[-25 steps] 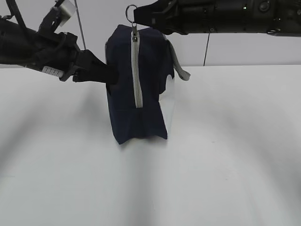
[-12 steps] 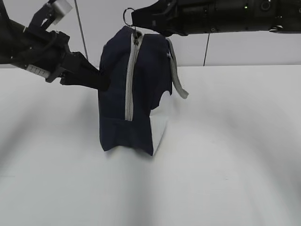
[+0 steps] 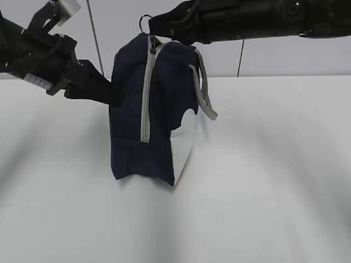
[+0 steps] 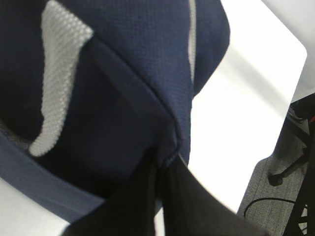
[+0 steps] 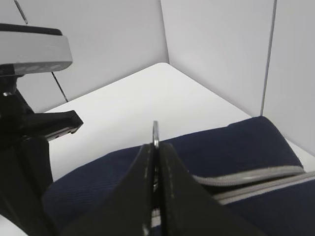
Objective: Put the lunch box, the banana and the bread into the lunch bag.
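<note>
Exterior view: the lunch bag (image 3: 151,109) stands upright on its narrow end on the white counter (image 3: 263,181), slightly tilted, its grey zipper (image 3: 146,93) running vertically down the face toward the camera and closed except at the top, where it is parted. A grey strap handle (image 3: 204,87) hangs on the bag's right side above the white side panel (image 3: 185,143). The right end effector (image 3: 155,28) reaches in from the upper right and is closed on the ring pull (image 3: 144,23) at the top of the zipper. The left end effector (image 3: 109,92) comes in from the left and is closed, pinching a fold of the navy fabric on the bag's left side. Left wrist view: the dark fingers (image 4: 147,196) meet on a crease of blue cloth. Right wrist view: the ring stands edge-on between the closed fingers (image 5: 140,187), above the bag's top
</note>
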You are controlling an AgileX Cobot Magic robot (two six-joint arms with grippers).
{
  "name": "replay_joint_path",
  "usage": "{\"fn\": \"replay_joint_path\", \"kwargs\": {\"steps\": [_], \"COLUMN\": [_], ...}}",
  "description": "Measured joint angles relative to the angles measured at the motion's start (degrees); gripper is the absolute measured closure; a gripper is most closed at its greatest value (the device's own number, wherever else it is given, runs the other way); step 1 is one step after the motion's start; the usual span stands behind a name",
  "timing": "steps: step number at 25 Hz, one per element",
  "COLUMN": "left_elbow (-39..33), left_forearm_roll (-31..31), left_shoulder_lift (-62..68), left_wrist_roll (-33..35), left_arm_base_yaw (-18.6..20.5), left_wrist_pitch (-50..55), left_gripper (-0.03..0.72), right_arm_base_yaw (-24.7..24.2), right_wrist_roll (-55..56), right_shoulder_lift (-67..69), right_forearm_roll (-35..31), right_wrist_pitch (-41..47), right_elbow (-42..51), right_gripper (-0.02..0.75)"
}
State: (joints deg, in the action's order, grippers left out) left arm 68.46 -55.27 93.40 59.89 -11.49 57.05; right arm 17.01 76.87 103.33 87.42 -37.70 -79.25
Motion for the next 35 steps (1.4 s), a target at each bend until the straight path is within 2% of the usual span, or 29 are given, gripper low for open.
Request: {"fn": "replay_joint_path", "kwargs": {"steps": [12,24,35], "left_elbow": [0.0,0.0,0.0], "left_forearm_roll": [2.0,2.35,2.77], "left_shoulder_lift": [0.43,0.62,0.62], "left_wrist_roll": [-2.56,-2.59,-2.63], "left_arm_base_yaw": [0.0,0.0,1.26], "left_wrist_pitch": [-2.45,-2.69,-2.56], "left_gripper": [0.685,0.685,0.685], "right_arm_base_yaw": [0.0,-0.11,-3.93], "right_wrist_roll": [3.63,7.82,15.3], "right_shoulder_lift": [3.46,9.18,17.35], "right_forearm_roll": [3.09,6.15,9.1], "right_wrist_pitch": [-3.41,-3.25,-11.92], "right_elbow": [-7.97,-14.61,-26.69], "right_gripper": [0.754,0.754,0.754]}}
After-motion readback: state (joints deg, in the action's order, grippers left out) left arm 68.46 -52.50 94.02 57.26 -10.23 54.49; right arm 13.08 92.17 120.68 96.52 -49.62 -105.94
